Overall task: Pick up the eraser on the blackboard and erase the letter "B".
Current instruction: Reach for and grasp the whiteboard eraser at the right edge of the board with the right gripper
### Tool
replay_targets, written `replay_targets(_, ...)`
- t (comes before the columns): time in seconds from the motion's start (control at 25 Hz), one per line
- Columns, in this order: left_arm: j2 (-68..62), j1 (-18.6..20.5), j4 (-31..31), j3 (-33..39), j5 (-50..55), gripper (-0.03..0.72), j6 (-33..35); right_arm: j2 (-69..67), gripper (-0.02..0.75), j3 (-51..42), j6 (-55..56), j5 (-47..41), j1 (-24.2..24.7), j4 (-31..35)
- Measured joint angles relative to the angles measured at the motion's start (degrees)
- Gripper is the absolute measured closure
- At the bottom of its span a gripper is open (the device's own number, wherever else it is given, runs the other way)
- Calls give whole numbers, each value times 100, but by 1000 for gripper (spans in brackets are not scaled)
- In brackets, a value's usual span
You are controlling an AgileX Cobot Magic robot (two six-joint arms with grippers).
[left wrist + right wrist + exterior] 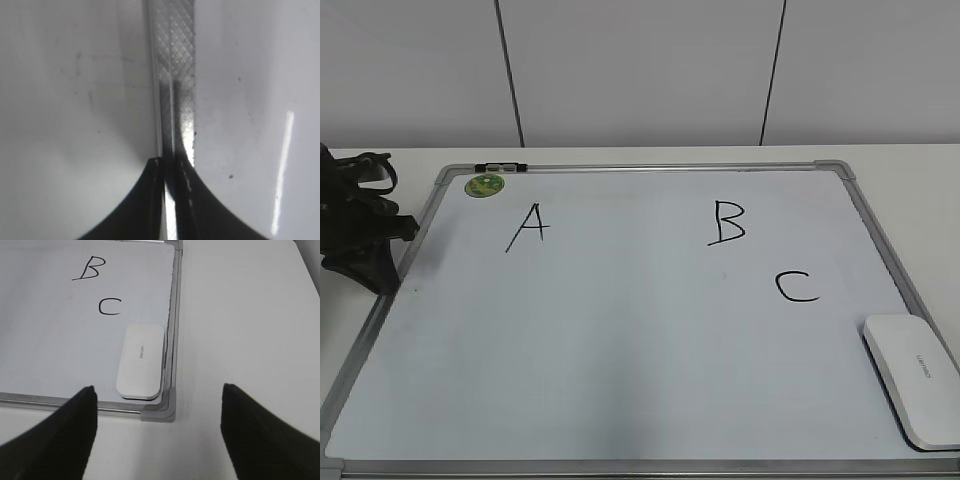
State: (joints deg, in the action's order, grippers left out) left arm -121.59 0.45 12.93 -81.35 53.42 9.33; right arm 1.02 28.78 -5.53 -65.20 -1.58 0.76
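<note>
Nothing erased: black hand-drawn letter "B" [728, 222] intact | white rounded plastic eraser [141, 361] untouched on silver-framed white blackboard [620, 340] | right gripper [159, 415] spread wide, empty | left gripper [172, 167] pressed together, empty.

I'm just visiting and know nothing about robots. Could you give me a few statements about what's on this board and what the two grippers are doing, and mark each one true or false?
1. The eraser lies on the blackboard near its right edge. True.
2. The letter "B" has already been wiped away. False: it is still fully drawn, between the "A" and the "C".
3. The right gripper is open and holds nothing. True.
4. The left gripper grips the eraser. False: its fingers are closed together over the board's metal frame, with nothing between them.
5. A green magnet sits beside the "C". False: it sits at the top left corner, above the "A".
</note>
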Motion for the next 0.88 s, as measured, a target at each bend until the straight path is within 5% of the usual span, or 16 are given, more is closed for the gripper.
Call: replay_targets(0.88, 0, 0, 0, 0, 3, 676, -9, -460, 147, 302, 0, -442, 0, 0)
